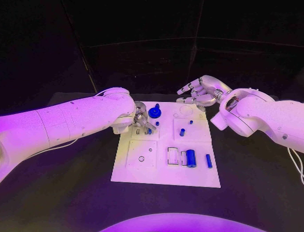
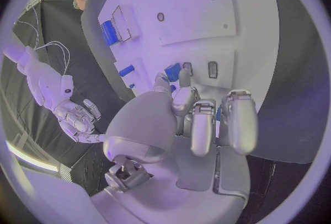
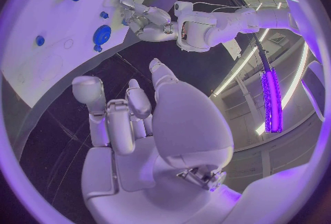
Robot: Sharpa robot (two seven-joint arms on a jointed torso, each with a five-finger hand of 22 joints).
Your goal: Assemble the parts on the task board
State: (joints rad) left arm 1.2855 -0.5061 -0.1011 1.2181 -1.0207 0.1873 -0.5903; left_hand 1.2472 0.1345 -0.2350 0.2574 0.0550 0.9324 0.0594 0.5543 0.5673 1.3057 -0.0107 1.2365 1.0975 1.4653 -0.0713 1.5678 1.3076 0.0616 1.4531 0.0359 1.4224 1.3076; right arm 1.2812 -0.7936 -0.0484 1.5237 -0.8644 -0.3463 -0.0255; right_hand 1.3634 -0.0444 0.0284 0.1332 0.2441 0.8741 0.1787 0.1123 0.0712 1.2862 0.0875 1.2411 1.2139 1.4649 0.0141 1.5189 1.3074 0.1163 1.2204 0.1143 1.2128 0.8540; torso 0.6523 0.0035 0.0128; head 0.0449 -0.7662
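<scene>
1. Task board [image 1: 167, 180] lies flat in the middle of the black table [image 1: 54, 193].
2. Small blue parts [image 1: 191, 158] sit on the board.
3. Left hand [image 1: 139, 119] reaches down onto the board's far end, fingers bent by a blue part; I cannot tell if it holds anything.
4. Right hand [image 1: 201, 93] hovers beyond the far edge, fingers loosely apart, holding nothing.

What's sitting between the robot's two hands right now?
In the head view, a blue disc-shaped part on the task board lies between the left hand and right hand.
</scene>
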